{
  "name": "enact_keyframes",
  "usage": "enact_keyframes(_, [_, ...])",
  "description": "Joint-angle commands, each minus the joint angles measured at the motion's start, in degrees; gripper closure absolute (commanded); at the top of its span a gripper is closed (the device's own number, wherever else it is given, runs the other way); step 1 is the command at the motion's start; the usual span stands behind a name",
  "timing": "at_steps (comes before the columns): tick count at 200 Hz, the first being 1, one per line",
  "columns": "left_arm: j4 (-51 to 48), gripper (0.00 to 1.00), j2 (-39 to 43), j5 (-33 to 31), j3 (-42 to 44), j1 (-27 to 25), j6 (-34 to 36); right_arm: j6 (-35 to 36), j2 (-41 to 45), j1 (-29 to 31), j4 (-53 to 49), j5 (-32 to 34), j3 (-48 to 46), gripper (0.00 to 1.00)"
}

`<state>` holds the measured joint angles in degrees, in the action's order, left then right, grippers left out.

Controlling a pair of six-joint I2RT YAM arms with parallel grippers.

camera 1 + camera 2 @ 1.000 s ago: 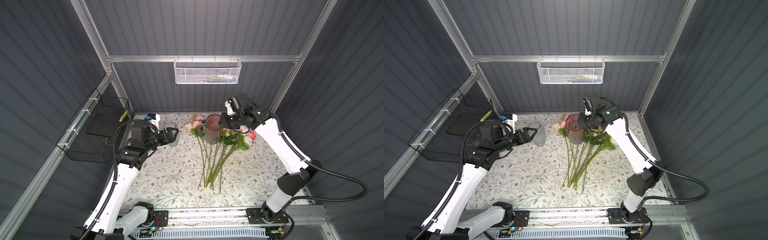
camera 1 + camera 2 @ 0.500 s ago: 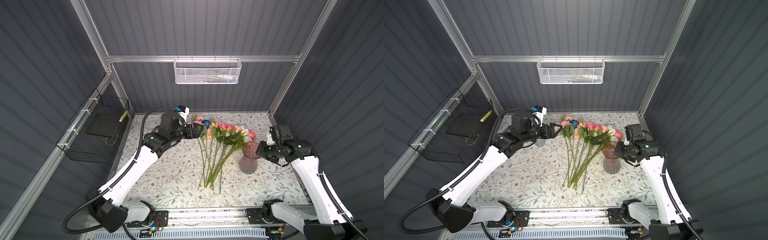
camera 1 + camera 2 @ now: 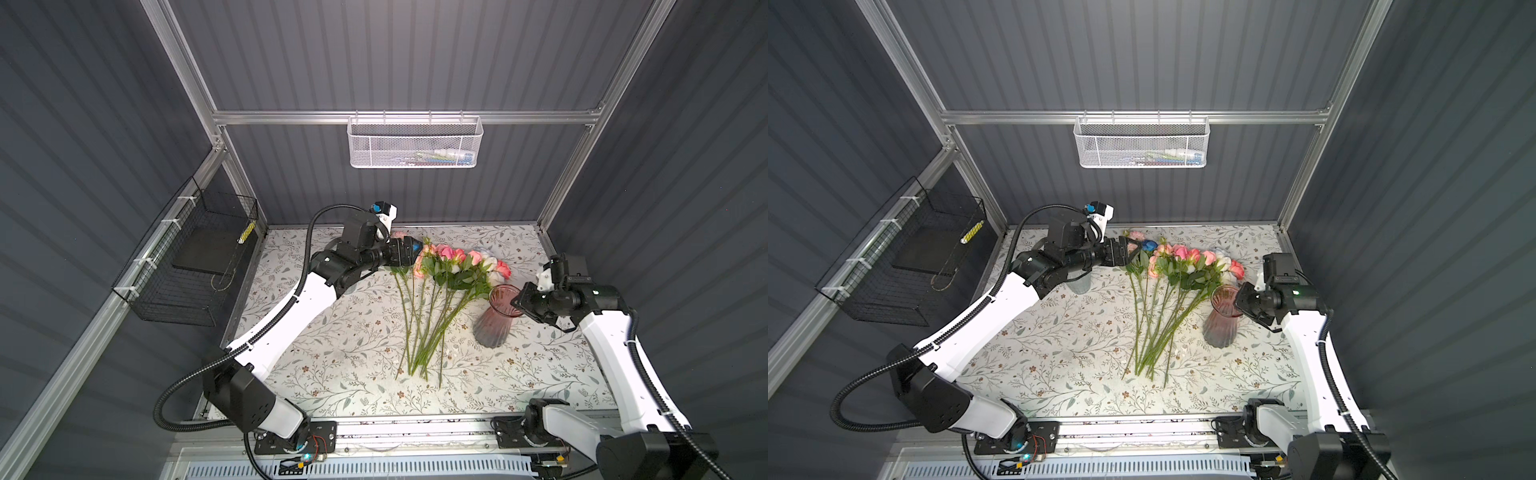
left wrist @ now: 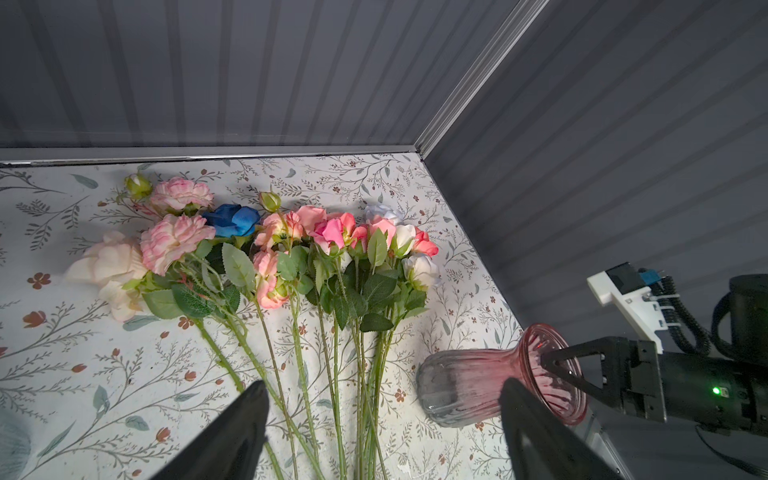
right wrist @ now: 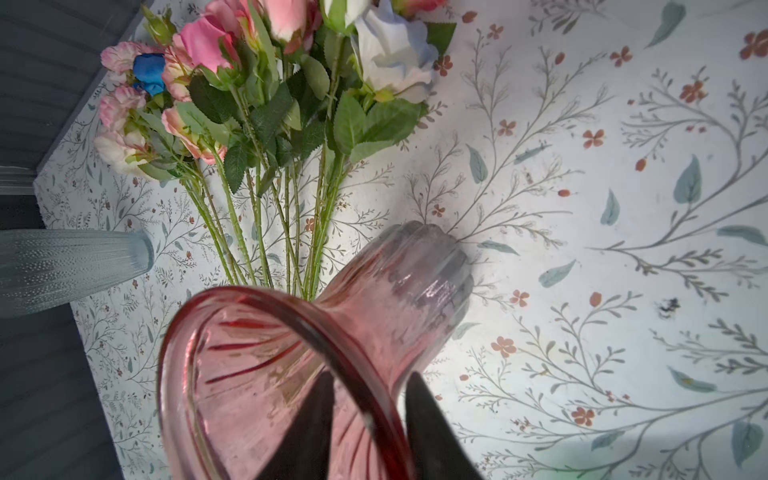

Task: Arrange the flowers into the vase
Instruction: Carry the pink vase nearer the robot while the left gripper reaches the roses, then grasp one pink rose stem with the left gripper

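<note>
Flowers point(image 3: 453, 274) all lie on the table point(image 3: 332, 332) in both top views. None is in the vase point(image 3: 494, 320), which stands just beside their stems, so we judge arranging not yet begun. In the left wrist view, we see the left end effector point(image 4: 382, 384) spread wide and empty, facing the bunch. In the right wrist view, the right end effector point(image 5: 370, 376) straddles the vase rim; we cannot tell whether it pinches.

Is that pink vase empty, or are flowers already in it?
Empty. The mouth of the pink vase shows only bare glass inside, and the flowers all lie flat on the table beside it.
</note>
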<state>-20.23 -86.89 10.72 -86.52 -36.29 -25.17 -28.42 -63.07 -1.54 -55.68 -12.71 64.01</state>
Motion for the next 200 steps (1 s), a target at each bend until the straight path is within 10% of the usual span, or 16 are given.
enact_keyframes(1, [1.57, 0.10, -0.98, 2.46, -1.48, -0.16, 2.10, 1.37, 1.24, -0.30, 0.38, -0.02, 2.24, 0.57])
enact_keyframes(58, [0.67, 0.16, -1.44, 0.18, 1.71, -0.15, 1.79, 1.02, 5.64, -0.22, -3.59, 4.98, 8.07, 0.52])
enact_keyframes(151, [-4.59, 0.73, -23.72, -4.97, -5.51, -10.36, 3.20, -0.72, 13.23, 0.22, 7.36, 5.73, -1.56, 0.57])
enact_keyframes(200, [-4.01, 0.71, -32.88, -0.63, -11.02, -10.75, 3.56, -4.32, 15.57, 0.22, 14.44, 0.01, -12.57, 0.56])
